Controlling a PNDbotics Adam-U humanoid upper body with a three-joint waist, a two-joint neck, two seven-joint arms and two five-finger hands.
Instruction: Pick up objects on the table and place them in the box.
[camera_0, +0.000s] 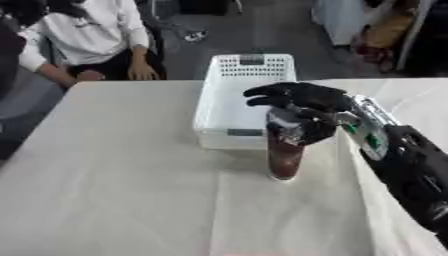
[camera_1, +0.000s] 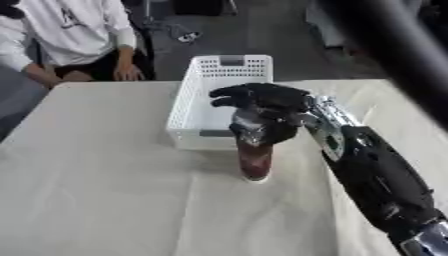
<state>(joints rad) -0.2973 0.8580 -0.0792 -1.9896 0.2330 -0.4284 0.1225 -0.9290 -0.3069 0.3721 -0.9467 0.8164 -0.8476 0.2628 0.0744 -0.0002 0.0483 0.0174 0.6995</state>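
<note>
A cup (camera_0: 285, 159) of dark red-brown liquid stands upright on the white tablecloth, just in front of the white plastic basket (camera_0: 213, 107). My right hand (camera_0: 306, 100) comes in from the right and is at the cup's upper part. Its fingers (camera_0: 267, 92) reach past the top on the far side and its thumb (camera_0: 313, 131) curls round the near side. The cup's top is largely hidden by the hand, and its base rests on the table. The basket's visible inside holds nothing. My left hand shows partly at the top left corner.
My right forearm (camera_1: 367, 170) runs along the table's right side. A person sits at the far left edge with hands near the table edge (camera_0: 140, 70). The cloth (camera_0: 122, 175) stretches to the left and front of the cup.
</note>
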